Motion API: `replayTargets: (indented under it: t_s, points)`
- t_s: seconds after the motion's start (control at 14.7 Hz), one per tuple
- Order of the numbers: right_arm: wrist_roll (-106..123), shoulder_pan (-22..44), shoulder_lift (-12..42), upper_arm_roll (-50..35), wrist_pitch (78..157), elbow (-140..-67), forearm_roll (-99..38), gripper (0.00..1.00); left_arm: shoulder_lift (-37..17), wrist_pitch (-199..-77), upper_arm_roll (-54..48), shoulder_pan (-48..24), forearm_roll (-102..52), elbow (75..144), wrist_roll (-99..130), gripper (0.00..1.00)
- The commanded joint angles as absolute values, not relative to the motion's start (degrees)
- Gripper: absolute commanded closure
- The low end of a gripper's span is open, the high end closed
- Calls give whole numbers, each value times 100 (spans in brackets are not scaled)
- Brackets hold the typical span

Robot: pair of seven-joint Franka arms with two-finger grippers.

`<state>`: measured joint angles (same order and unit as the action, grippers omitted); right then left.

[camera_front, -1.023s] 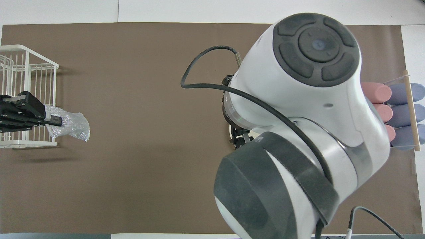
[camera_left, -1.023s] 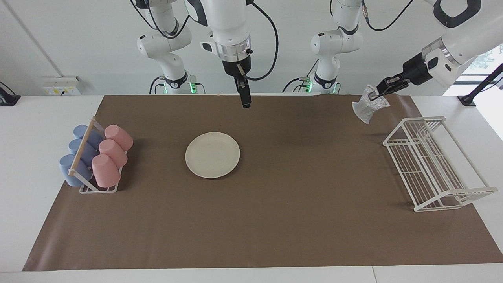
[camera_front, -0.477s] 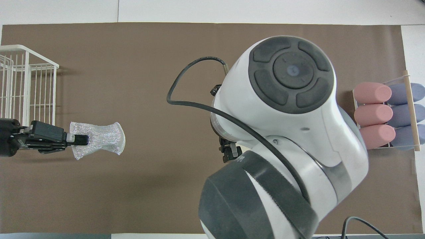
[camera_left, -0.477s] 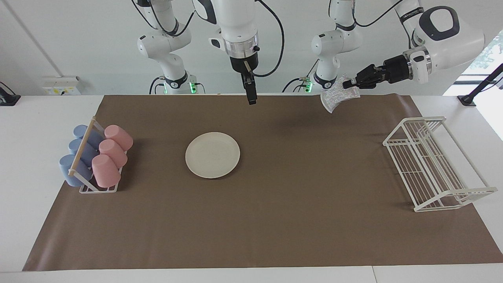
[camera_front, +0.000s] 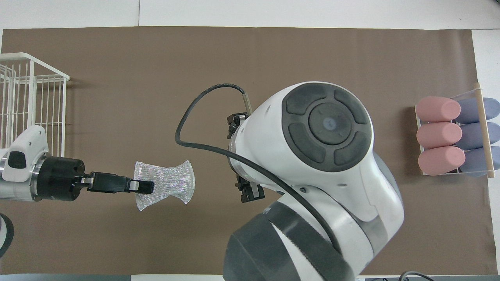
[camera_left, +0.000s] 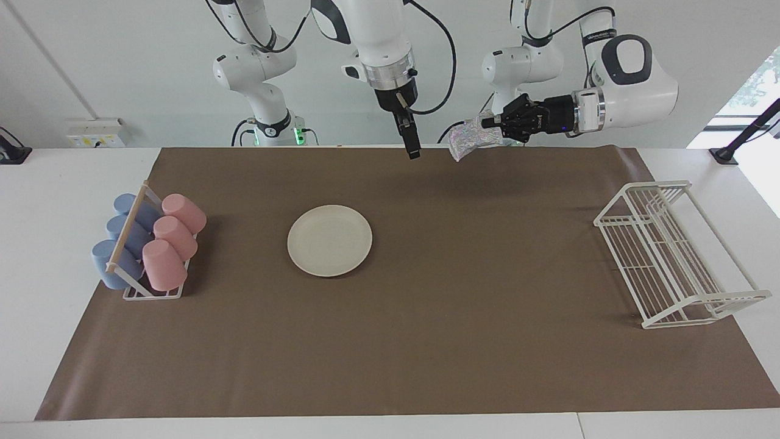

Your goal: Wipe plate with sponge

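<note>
Carrying the sponge (camera_left: 467, 138) pinched flat between its closed fingertips, the left gripper (camera_left: 492, 122) has swung in from over the wire rack (camera_left: 670, 250) at the left arm's end of the bench and now hangs over the mat (camera_left: 487, 341) near the edge closest to the robots, about midway along it. The pad droops from the grip, clear of the surface. The right gripper (camera_left: 414, 149) points straight down over that same edge, just beside the sponge; its fingers stand apart and hold nothing, and it has drifted toward the sponge in the last second. The plate (camera_left: 329, 240) lies flat on the mat toward the middle of the bench, bare and untouched, well apart from both grippers; in the overhead view the right arm hides it. Cups (camera_left: 164, 244) rest in a holder at the right arm's end. Wiping has not begun: the sponge is in hand and on its way, and it must next pass to the right gripper.
</note>
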<state>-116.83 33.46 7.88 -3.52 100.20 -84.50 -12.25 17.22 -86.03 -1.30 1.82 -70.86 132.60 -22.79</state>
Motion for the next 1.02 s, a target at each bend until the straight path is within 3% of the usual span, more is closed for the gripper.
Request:
replayTargets:
  t_s: [0.0, 0.48, 0.75, 0.95]
  points:
    - [-11769, 3331, 502, -369, 10169, -8876, -1345, 0, 2030, -8981, -70, -44, -7513, 13790, -2784, 100]
    - [-11777, 3770, 141, -378, 10327, -9667, -1345, 0, 2004, -9536, -70, -642, -7743, 13790, -2848, 100]
    - [-11856, 3867, 141, -378, 11247, -9940, -1432, 0, 2004, -9545, -70, -694, -7743, 13790, -2839, 100]
    - [-12023, 3955, 167, -369, 11426, -9967, -1485, 0, 2013, -9527, -62, -694, -7743, 13799, -2839, 100]
